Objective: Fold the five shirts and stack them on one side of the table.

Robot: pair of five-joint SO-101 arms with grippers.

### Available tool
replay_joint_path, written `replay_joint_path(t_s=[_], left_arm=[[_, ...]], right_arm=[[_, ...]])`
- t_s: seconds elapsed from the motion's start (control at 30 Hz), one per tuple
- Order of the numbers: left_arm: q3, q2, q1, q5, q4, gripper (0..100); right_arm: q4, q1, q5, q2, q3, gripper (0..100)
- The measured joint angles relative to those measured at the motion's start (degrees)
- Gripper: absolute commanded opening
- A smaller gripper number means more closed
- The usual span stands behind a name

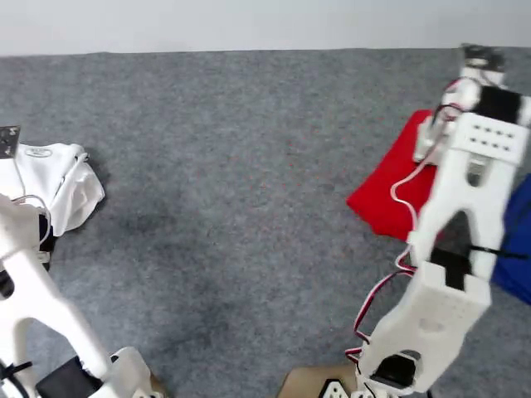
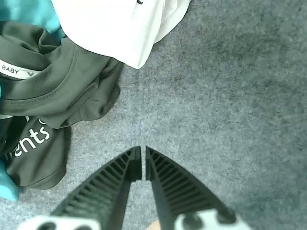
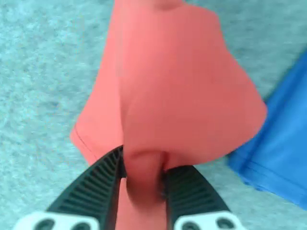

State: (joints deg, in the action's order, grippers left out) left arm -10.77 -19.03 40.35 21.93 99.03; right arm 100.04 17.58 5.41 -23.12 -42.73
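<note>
A red shirt (image 1: 390, 186) is at the right of the grey table, left of a blue shirt (image 1: 516, 240). My right gripper (image 3: 142, 165) is shut on a fold of the red shirt (image 3: 163, 86), which hangs from its fingers above the carpet. At the left edge lies a crumpled white shirt (image 1: 62, 178). My left gripper (image 2: 143, 163) is shut on nothing, well above the carpet. Beside it sit the white shirt (image 2: 115, 24), a dark green shirt (image 2: 53, 86) and a bit of teal shirt (image 2: 24, 12).
The grey carpeted table top (image 1: 241, 191) stretches wide between the two piles. The right arm's white body (image 1: 456, 249) stands over the red and blue shirts. A tan base plate (image 1: 311, 385) shows at the front edge.
</note>
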Motion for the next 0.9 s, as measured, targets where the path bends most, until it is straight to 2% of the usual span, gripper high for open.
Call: replay_joint_path(t_s=[0.3, 0.6, 0.9], left_arm=[[0.0, 0.0, 0.0, 0.0, 0.0, 3], [0.0, 0.0, 0.0, 0.0, 0.0, 3], [0.0, 0.0, 0.0, 0.0, 0.0, 3]], right_arm=[[0.0, 11.25, 8.44, 2.2, 0.0, 0.9], [0.0, 17.05, 11.69, 4.13, 0.0, 0.9], [0.0, 19.6, 13.98, 7.91, 0.0, 0.9]])
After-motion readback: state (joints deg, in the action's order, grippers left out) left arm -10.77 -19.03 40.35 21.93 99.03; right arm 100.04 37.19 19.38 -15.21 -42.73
